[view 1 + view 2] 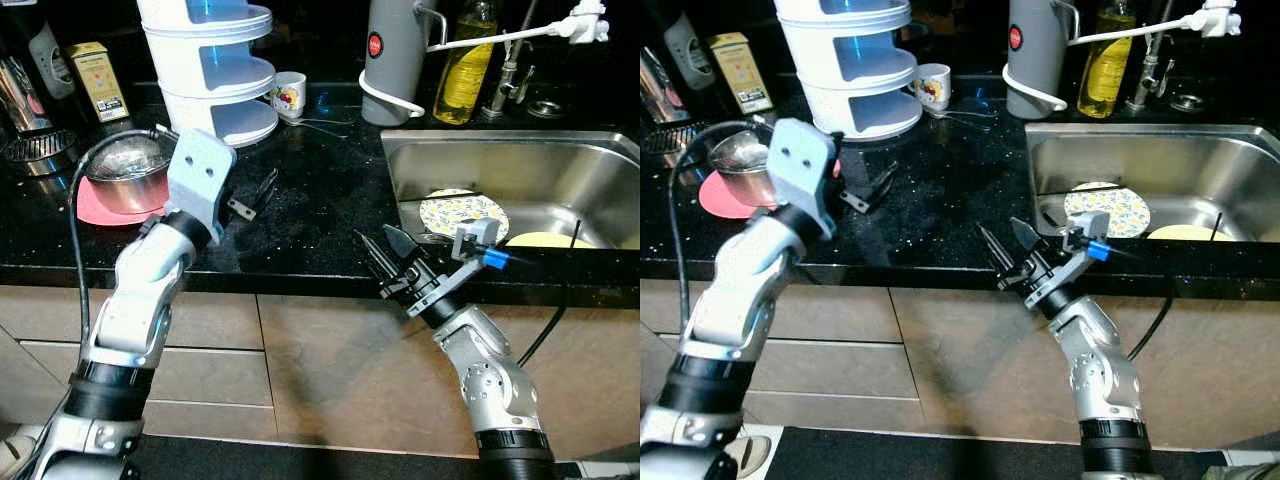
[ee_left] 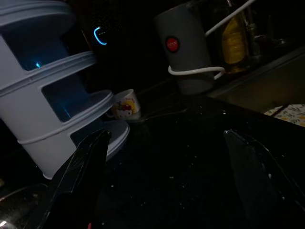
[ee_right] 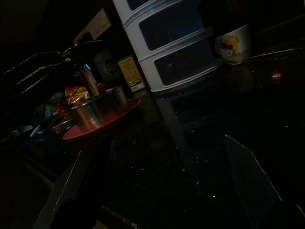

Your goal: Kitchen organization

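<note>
Both arms are up at the black stone bench (image 1: pixel 300 215), and nothing is held yet. The left hand (image 1: pixel 262 192) hovers well above the bench with its two black fingers spread and nothing between them. The right hand (image 1: pixel 392 258) sits at the bench's front edge, just left of the sink (image 1: pixel 520 160), fingers also spread and empty.

"Kitchen organization" names no single item, so picking the thing is a guess. The nearest loose piece to the left hand looks like the steel bowl (image 1: pixel 128 172) on its red plate (image 1: pixel 95 210), just to that hand's left and slightly behind its wrist. To take it well, I'd say the arm should draw back and turn toward the bowl, then close one finger inside the rim and one outside, since the wall is smooth and curved and could slip.

For the right hand, the patterned plate (image 1: pixel 462 212) lies down in the sink, near and to its right, below bench level, with a yellow plate (image 1: pixel 548 240) beside it. It would have to clear the sink's front wall first.

The small cartoon mug (image 1: pixel 289 95) stands well behind, beside the white tiered container (image 1: pixel 212 75).
</note>
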Controlling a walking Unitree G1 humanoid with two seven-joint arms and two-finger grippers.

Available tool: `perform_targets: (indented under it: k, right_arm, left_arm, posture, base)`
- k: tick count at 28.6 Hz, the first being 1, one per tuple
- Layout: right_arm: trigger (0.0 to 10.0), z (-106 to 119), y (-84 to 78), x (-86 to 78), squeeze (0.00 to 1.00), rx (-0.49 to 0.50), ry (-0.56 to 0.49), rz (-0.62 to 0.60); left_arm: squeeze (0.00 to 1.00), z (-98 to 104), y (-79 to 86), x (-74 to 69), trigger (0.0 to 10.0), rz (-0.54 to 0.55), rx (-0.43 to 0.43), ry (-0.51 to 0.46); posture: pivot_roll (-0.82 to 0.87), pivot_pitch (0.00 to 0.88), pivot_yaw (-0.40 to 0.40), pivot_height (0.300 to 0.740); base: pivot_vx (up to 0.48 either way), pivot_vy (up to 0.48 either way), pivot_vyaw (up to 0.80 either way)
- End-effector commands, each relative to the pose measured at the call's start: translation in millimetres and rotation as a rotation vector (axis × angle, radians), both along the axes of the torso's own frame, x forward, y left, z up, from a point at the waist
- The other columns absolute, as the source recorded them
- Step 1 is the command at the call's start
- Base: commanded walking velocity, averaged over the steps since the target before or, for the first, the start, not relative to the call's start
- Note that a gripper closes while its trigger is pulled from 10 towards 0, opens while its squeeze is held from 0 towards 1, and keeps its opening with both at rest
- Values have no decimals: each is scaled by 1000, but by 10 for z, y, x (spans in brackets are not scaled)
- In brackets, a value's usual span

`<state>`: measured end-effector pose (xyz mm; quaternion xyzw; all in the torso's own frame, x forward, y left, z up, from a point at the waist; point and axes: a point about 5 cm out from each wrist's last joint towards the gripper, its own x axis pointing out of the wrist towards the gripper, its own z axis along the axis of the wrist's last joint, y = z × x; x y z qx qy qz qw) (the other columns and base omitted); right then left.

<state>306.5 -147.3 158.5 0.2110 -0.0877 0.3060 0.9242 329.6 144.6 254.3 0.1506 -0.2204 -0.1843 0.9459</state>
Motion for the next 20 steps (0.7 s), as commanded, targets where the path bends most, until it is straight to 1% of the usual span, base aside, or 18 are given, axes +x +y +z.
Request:
perform_targets:
  k: [1,4,6,10,13,14,16,18,20]
  right_arm:
    - [10000,64,-25,-17,0,5,-35,-16]
    - [10000,71,-23,-17,0,10,-34,-12]
    - [10000,72,-16,-11,0,4,-33,-15]
    - [10000,92,-18,26,0,0,-28,-43]
    - [10000,108,-19,35,0,0,-33,-49]
    - [10000,118,-29,42,0,-2,-38,-67]
    - [10000,152,-53,51,0,13,-56,-94]
    - [10000,157,-56,55,0,15,-57,-95]
    - [10000,168,-51,53,0,12,-61,-91]
  left_arm:
    - [0,-20,34,36,10000,32,5,-4]
    - [0,-40,55,61,10000,54,12,-5]
    - [0,-59,105,99,10000,87,31,-5]
    - [0,-35,146,158,10000,103,38,-19]
    - [0,-17,118,173,10000,97,43,-29]
    - [0,-13,78,173,10000,84,34,-30]
    - [0,-42,-61,169,10000,45,20,-28]
    - [0,-50,-86,174,10000,40,14,-27]
    - [0,-67,-132,177,10000,28,-14,-22]
  posture:
    - [43,0,-20,740]
    - [40,0,-20,740]
    - [39,0,-20,740]
    - [39,0,-15,740]
    - [39,0,-14,740]
    - [41,0,-13,740]
    - [39,0,-13,740]
    - [38,0,-14,740]
    - [34,0,-18,740]
  base:
    - [0,0,788]
    - [0,0,788]
    - [0,0,788]
    - [0,0,0]
    - [0,0,0]
    - [0,0,0]
    - [0,0,634]
    - [0,0,800]
    - [0,0,800]
